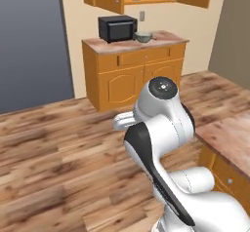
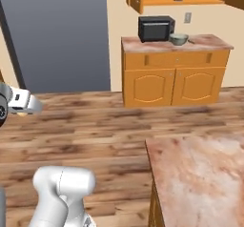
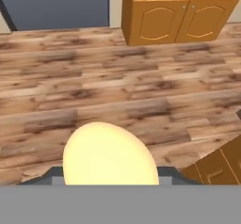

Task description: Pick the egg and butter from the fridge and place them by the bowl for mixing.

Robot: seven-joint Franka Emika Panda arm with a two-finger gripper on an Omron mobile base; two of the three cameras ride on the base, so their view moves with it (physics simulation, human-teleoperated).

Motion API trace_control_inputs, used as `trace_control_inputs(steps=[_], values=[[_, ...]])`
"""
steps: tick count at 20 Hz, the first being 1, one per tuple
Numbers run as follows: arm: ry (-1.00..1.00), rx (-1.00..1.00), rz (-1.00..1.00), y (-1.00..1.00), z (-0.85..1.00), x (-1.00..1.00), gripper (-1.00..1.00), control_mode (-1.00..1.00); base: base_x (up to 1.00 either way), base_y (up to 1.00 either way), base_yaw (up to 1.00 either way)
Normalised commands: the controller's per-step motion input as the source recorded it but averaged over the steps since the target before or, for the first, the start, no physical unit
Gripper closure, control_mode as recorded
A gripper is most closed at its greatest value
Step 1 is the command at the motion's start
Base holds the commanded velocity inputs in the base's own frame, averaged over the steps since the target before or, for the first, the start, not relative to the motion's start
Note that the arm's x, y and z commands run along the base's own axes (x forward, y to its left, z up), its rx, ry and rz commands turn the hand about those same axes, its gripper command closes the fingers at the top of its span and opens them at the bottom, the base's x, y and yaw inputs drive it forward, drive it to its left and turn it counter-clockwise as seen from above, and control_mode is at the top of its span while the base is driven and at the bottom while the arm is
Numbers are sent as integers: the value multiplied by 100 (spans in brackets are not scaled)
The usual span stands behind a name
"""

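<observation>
Wood-plank kitchen floor below; rounded pale tan-yellow egg sits clamped in gripper, close to cam. Pale grey-green bowl on far orange cabinet counter, beside black microwave.

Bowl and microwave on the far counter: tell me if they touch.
They appear to touch. The right base view shows no bare counter between the bowl and the microwave.
</observation>
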Motion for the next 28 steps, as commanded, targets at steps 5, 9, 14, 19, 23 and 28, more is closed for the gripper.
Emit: trace_control_inputs(steps=[5, 9, 14, 19, 23, 28], values=[[0, 0, 0, 0, 0, 0, 100, 100, 100, 0, 0], [0, 0, 0, 0, 0, 0, 100, 100, 100, 0, 0], [0, 0, 0, 0, 0, 0, 100, 100, 100, 0, 0], [0, 0, 0, 0, 0, 0, 100, 100, 100, 0, 0], [0, 0, 0, 0, 0, 0, 100, 100, 100, 0, 0], [0, 0, 0, 0, 0, 0, 100, 100, 100, -37, 2]])
